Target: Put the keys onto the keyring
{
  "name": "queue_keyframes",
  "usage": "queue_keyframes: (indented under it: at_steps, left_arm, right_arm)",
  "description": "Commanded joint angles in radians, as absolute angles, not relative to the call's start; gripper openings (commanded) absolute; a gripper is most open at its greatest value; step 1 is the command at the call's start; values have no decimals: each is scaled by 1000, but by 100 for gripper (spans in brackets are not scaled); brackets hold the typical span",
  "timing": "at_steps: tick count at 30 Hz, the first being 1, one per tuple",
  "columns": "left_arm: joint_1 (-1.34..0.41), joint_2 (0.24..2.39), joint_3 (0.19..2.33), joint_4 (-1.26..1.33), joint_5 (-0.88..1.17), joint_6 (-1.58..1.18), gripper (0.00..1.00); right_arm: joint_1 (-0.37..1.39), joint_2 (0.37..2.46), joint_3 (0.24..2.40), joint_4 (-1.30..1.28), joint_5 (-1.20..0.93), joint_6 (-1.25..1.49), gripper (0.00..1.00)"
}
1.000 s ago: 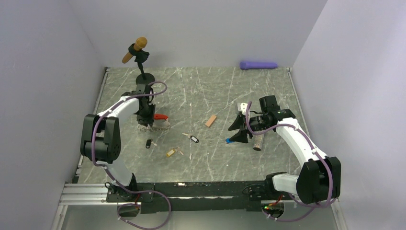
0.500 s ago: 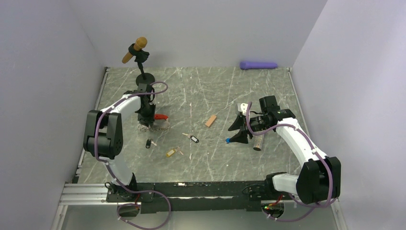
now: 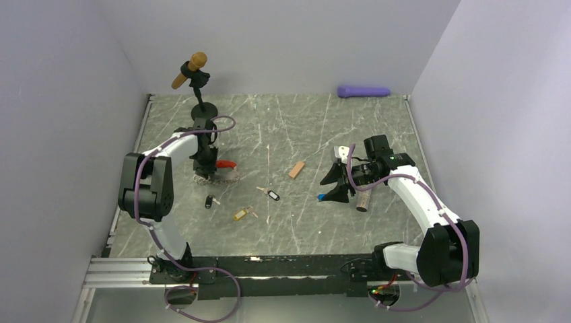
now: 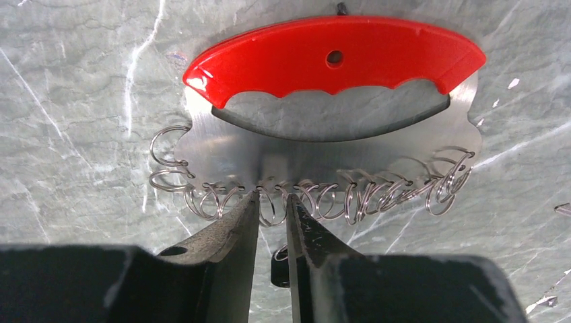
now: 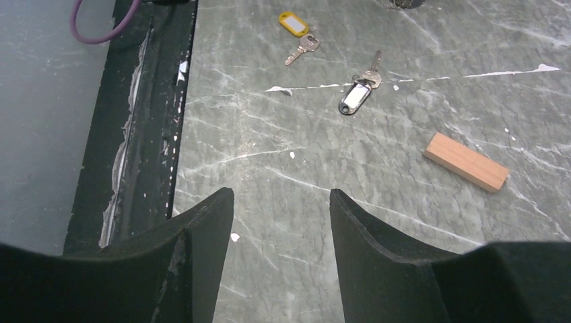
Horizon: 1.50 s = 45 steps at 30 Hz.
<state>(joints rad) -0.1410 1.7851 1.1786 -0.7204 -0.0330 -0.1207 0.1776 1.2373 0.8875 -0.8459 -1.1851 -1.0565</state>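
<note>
Spanning the space between pale lavender walls (image 3: 283,40), the grey-green marbled table (image 3: 303,128) carries a black stand (image 3: 200,101) with a brown handle at its far left corner and a purple cylinder (image 3: 363,91) along the far edge. A cork-coloured roll (image 3: 363,200) lies beside the right tool (image 5: 281,202), whose fingers are spread wide with nothing between them. Near the left edge lies the keyring (image 4: 337,57), a red grip on a metal plate hung with wire loops. The left tool (image 4: 271,205) is nearly pressed together, not yet gripping the loop between its fingers. A tan block (image 5: 466,161) sits mid-table. The keys (image 5: 355,97), black-, yellow- and blue-tagged, lie scattered toward the near edge, one black-tagged key close to the keyring.
</note>
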Motion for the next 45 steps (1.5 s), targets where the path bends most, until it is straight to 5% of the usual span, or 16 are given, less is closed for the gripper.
queue_keyframes:
  at_steps: [1,33,45]
  left_arm:
    - [-129,1768,1206,-721,-37,-125,28]
    - [-156,1764,1190,-652,208,-121,27]
    - [-155,1790,1199,-671,142,-132,27]
  right_arm:
    - [182,1217,923,-855,-1233,-1096,59]
    - [185,1220,923,-859,-1228,-1105,60]
    - [187,1222,923,-864,-1229,-1110,60]
